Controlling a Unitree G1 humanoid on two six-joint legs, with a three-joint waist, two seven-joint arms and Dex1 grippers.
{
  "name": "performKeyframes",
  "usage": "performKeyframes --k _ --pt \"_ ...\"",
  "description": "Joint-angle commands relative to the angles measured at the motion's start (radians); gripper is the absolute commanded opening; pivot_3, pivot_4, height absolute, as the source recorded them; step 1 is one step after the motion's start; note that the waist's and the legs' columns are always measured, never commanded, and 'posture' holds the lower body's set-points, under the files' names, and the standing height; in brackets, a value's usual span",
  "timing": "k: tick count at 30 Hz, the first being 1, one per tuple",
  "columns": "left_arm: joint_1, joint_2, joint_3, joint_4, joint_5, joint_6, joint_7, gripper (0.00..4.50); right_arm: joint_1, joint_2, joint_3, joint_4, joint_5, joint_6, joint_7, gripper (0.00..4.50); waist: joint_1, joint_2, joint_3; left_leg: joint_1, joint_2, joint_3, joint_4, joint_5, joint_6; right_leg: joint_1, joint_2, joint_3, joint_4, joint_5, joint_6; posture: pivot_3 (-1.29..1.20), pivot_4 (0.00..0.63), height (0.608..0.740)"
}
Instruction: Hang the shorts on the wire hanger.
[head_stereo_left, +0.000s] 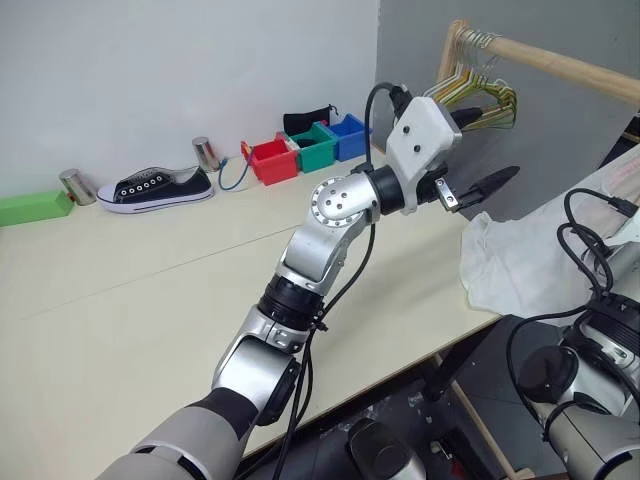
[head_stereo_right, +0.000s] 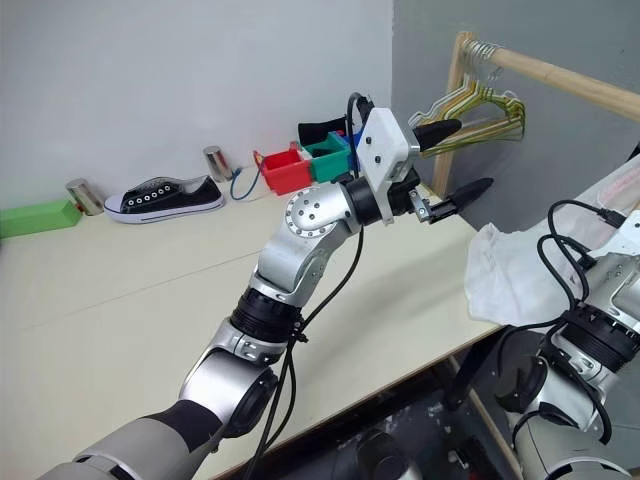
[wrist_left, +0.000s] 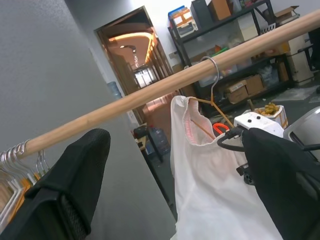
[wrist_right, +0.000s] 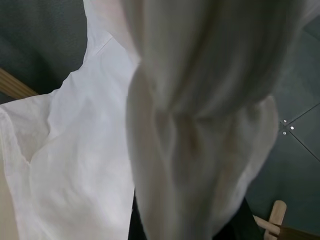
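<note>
Hanging thin white shorts (wrist_left: 210, 185) drape from wire hanger (wrist_left: 212, 90).

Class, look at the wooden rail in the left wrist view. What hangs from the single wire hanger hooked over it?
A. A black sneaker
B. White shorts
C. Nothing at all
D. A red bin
B: the white shorts hang from the wire hanger, whose hook sits over the wooden rail.
</note>
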Motion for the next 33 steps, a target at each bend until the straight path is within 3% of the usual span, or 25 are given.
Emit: performKeyframes --k 1,8,19,26,33 --pt "-0.003 0.0 0.007 -0.044 0.008 -0.005 0.013 4.5 0.0 -0.025 0.023 -0.029 0.021 -0.015 -0.002 0.53 0.0 0.0 0.0 0.0 0.0 -0.001 0.0 0.0 0.0 0.002 0.0 0.0 -0.002 0.0 0.0 -0.49 0.022 0.74" --pt "-0.008 0.002 0.007 -0.046 0.01 -0.006 0.013 4.5 0.04 -0.061 0.147 -0.111 -0.003 -0.058 -0.023 1.99 0.001 0.0 0.0 0.0 -0.002 -0.002 0.0 0.0 0.0 0.005 0.0 0.0 -0.005 0.0 0.001 -0.49 0.02 0.74" --pt "-0.003 0.014 0.009 -0.054 0.008 -0.006 -0.001 4.5 0.069 0.009 0.366 -0.48 -0.102 0.085 -0.119 4.43 0.001 0.001 -0.001 0.001 -0.001 -0.003 -0.001 0.0 0.0 0.006 0.0 0.0 -0.005 0.0 0.001 -0.5 0.008 0.74" --pt "0.008 0.038 0.021 -0.064 0.005 0.007 -0.002 4.5 0.04 0.025 0.51 -0.628 -0.147 0.131 -0.155 4.48 -0.004 0.001 -0.001 0.001 -0.001 -0.004 -0.001 0.0 0.0 0.006 0.0 0.0 -0.006 0.0 0.001 -0.51 0.02 0.74" --pt "0.068 0.1 0.104 -0.129 -0.019 0.14 0.082 4.5 0.092 0.122 0.599 -0.663 -0.108 -0.151 -0.123 4.48 -0.007 0.001 -0.001 0.001 -0.001 -0.004 -0.002 0.0 0.0 0.005 0.001 0.0 -0.005 0.0 0.001 -0.48 0.024 0.74"
